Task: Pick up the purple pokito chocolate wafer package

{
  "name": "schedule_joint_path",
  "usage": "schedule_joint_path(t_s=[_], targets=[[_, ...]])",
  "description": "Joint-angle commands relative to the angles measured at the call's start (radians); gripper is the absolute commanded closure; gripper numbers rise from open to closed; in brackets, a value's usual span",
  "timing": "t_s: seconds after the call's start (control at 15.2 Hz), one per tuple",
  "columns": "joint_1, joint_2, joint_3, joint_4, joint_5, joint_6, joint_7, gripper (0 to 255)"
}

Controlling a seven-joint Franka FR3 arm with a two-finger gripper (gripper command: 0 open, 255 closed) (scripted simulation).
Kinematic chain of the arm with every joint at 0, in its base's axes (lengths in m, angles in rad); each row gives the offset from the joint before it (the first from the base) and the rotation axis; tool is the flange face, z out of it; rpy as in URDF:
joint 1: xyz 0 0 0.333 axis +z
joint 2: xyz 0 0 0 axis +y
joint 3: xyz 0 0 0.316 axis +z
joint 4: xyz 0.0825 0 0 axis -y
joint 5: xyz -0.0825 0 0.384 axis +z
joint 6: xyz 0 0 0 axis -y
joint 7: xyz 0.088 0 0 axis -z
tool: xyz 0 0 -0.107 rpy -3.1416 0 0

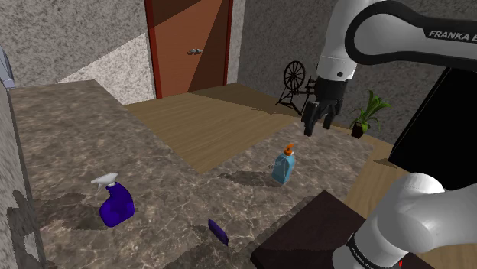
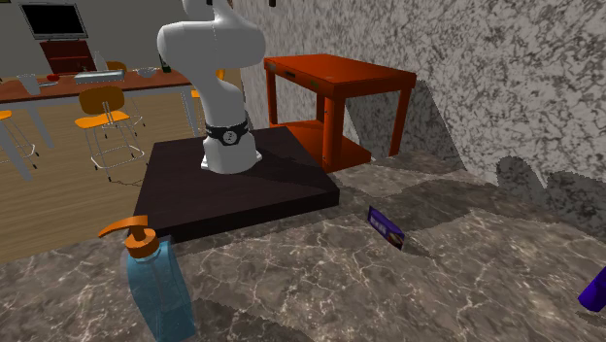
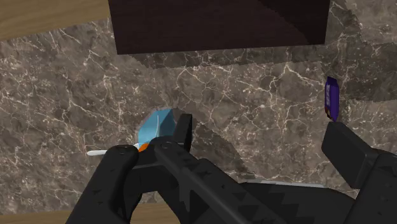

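My gripper hangs up in the air, fingers spread apart with nothing in them. Right below it, the wrist view has the blue pump bottle with the orange top. Out past one finger lies the purple wafer package on the marbled surface, near the dark stand, long axis aimed at the stand. The second exterior view shows it up on its thin edge. Farther off, the shoulder view has a purple spray bottle and a brown door. The second exterior view has an orange-red table behind the stand.
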Motion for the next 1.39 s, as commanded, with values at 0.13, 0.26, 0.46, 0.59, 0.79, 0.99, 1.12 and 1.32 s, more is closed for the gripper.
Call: schedule_joint_path(t_s=[0.13,0.26,0.46,0.59,0.79,0.99,1.12,1.32], targets=[[0.012,0.014,0.023,-0.047,0.018,0.064,0.013,0],[0.025,0.034,0.046,-0.09,0.036,0.13,0.026,0],[0.045,0.076,0.083,-0.145,0.063,0.233,0.045,0],[0.058,0.113,0.109,-0.176,0.08,0.303,0.057,0],[0.076,0.181,0.149,-0.211,0.104,0.413,0.076,0],[0.092,0.265,0.19,-0.233,0.122,0.525,0.097,0],[0.1,0.328,0.218,-0.241,0.13,0.6,0.112,0],[0.109,0.435,0.26,-0.241,0.133,0.712,0.138,0]])
